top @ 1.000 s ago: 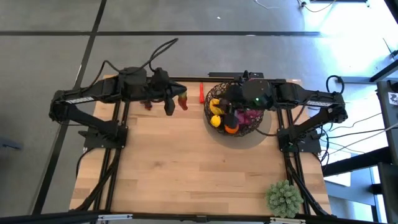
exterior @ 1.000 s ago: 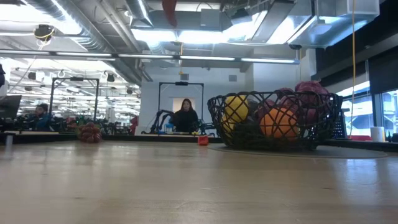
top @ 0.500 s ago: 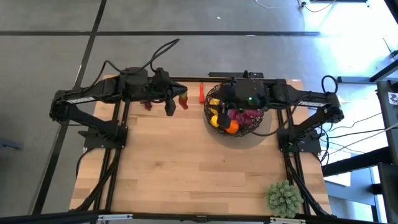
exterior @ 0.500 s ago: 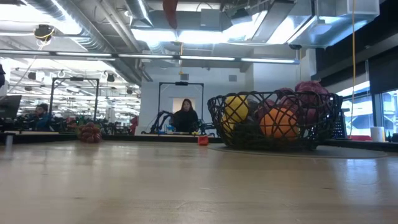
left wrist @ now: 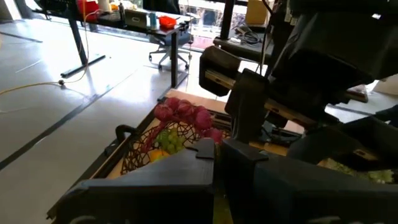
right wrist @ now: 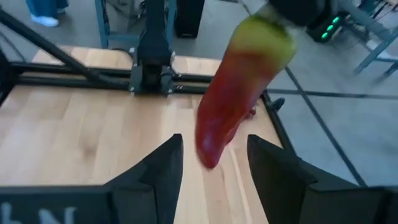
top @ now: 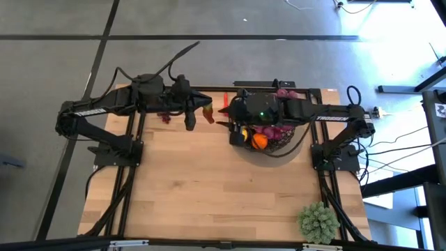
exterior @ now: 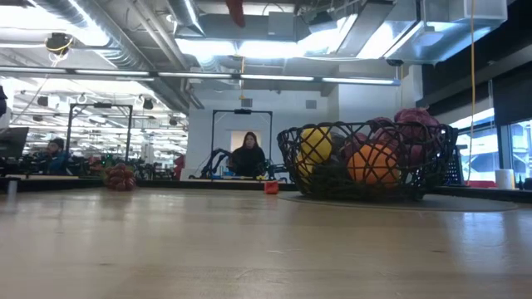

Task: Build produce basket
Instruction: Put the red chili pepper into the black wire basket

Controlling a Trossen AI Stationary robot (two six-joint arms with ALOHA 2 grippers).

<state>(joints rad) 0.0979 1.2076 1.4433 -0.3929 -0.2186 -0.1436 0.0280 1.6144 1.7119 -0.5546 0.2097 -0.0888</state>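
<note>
— How is the right gripper point(right wrist: 211, 146) set?

— It is spread open, and nothing is gripped. Its two fingers point(right wrist: 163, 163) are placed on either side of the lower tip of a red pepper point(right wrist: 236, 87), with a gap seen on both sides.

— And by what is the pepper held?

— It is clenched at its yellow-green end by the left gripper point(top: 192, 116) and is hung tip-down above the surface point(top: 209, 188), well off the wood.

— Where is this placed on the surface?

— Near the far edge, just left of the basket point(top: 298, 139). The right arm is reached leftward over the basket's far rim.

— What is seen in the basket?

— An orange point(exterior: 374, 164), a yellow fruit point(exterior: 316, 143), purple grapes point(top: 277, 130) and purple leaves point(exterior: 416, 118). The basket is stood on the far right part of the surface.

— Is more produce left out?

— A red chilli point(top: 226, 103) is lain at the far edge between the arms, and a dark red cluster point(exterior: 121, 176) is lain at the far left. A spiky green plant ball point(top: 318, 221) is set at the near right corner.
</note>
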